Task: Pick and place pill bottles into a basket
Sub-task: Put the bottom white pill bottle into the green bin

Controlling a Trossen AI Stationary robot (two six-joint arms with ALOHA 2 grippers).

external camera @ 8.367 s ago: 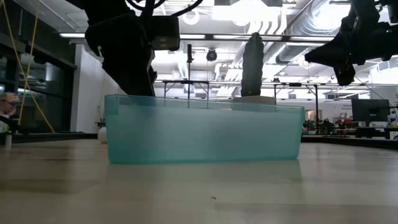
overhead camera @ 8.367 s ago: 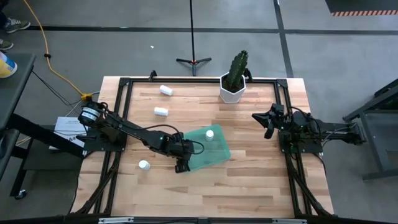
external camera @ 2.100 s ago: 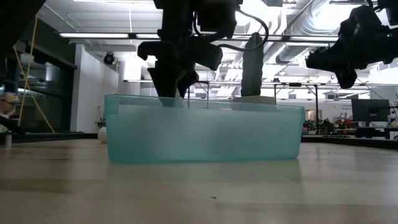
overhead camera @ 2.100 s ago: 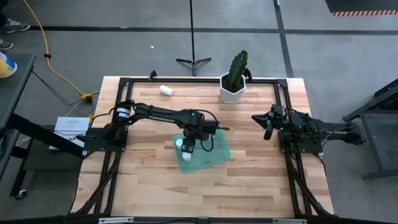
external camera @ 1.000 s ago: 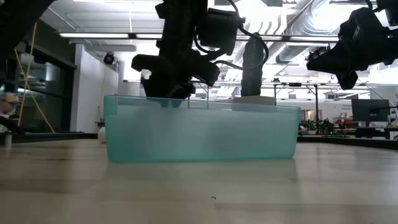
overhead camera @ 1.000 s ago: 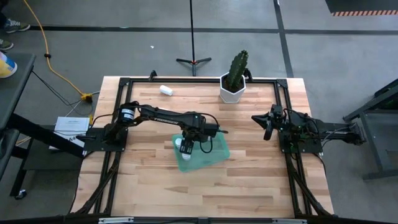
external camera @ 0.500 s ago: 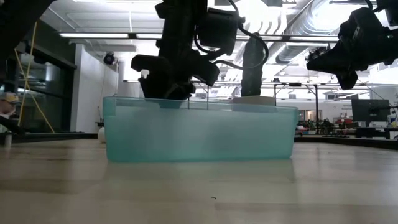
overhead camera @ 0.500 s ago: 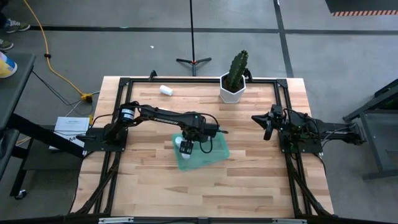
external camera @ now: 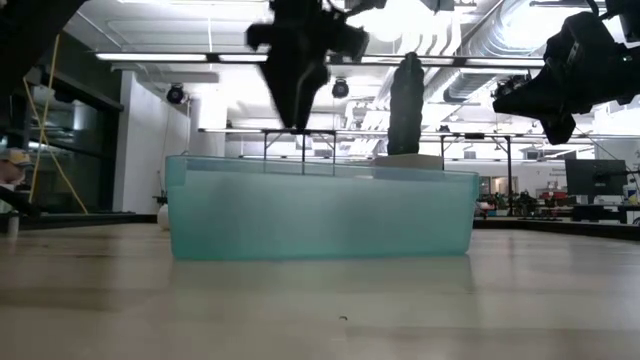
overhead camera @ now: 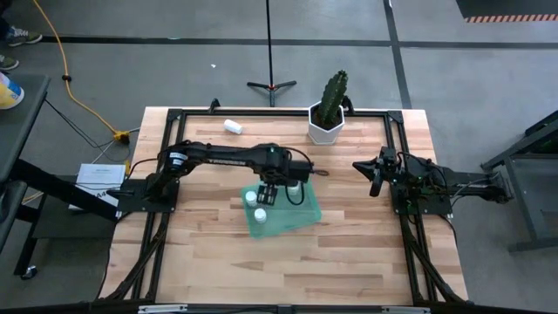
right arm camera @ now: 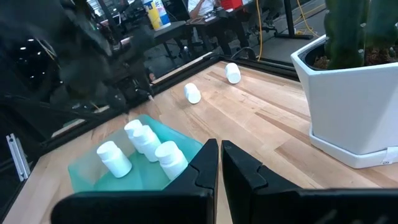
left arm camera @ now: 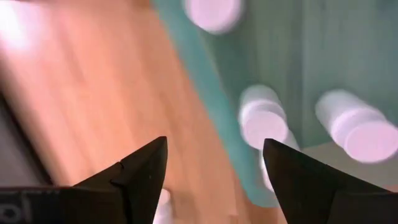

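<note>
Several pill bottles sit partly hidden under the left gripper.

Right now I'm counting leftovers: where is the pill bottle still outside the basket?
In the high view, one pill bottle lies on its side near the table's far edge, left of the white cactus pot and beyond the green basket. The right wrist view shows a second beside it.

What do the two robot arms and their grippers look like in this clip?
Both arms are black and slim, built of jointed segments, with black cables looping along them. The left gripper and the right gripper each end in two dark, tapered, wedge-shaped fingers. A small round white mark sits near the left arm's base.
</note>
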